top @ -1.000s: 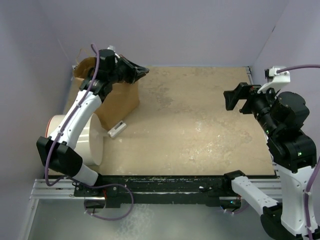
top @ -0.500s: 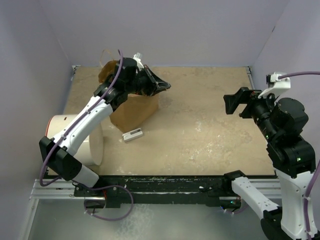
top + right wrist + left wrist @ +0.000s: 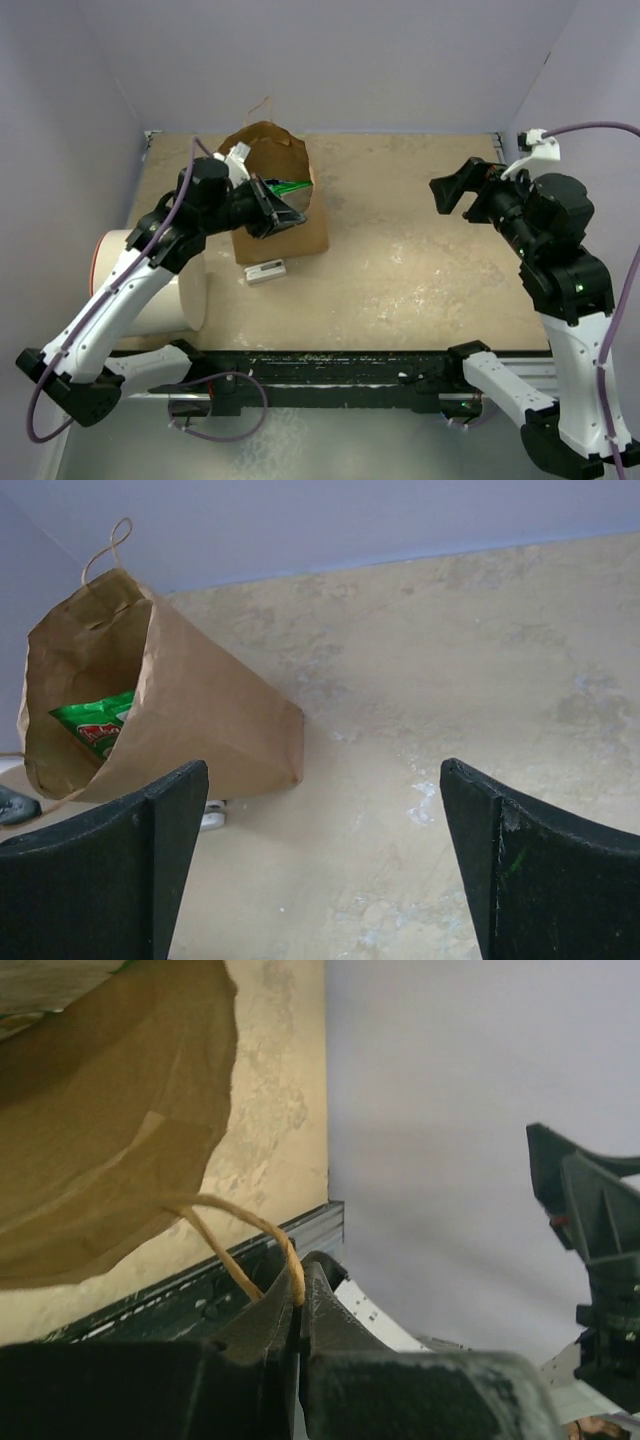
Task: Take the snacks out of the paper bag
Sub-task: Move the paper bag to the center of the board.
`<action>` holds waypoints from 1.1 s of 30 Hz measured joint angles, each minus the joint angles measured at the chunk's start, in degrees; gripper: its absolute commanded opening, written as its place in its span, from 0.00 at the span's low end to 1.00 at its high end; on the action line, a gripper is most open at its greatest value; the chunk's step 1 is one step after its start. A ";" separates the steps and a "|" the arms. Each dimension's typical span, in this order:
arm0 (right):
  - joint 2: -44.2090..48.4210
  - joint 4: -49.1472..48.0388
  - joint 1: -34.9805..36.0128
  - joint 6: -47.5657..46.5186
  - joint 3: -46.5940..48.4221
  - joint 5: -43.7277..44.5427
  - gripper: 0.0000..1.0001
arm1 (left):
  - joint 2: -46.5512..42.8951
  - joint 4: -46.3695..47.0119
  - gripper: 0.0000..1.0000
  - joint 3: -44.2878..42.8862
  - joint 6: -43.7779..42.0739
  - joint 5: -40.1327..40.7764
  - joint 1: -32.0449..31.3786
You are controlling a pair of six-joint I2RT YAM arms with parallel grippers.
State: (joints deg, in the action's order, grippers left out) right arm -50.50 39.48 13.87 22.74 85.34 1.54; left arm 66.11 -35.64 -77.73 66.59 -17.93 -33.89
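Paper bag: creased brown kraft, lying tilted, mouth gaping.
Green packet: glossy foil, sitting inside.
Left gripper: pinching the twisted handle.
Right gripper: hanging spread wide, well apart.

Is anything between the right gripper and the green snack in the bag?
Nothing on the table lies between the right gripper and the paper bag. The green snack shows through the bag's open mouth; the left gripper pinches a handle.

Brown paper bag, green snack packet
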 measured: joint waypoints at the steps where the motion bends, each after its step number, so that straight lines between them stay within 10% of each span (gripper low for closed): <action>1: -0.68 0.00 0.00 0.28 0.00 -0.63 0.99 | -1.42 -1.53 0.04 0.66 -0.26 0.20 0.00; 22: -20.85 -5.25 2.16 3.74 6.51 -13.16 0.99 | -19.28 -34.49 0.19 -3.61 -4.28 20.09 -0.31; 33: -45.07 -8.22 11.28 2.60 25.05 -15.85 1.00 | -17.31 -31.61 0.92 -6.49 -11.08 19.19 -0.31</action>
State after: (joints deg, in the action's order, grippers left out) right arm -95.57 31.27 25.15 25.34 110.39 -14.31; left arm 48.80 -67.24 -84.23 55.51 1.26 -34.20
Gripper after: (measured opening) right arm 0.994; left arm 0.807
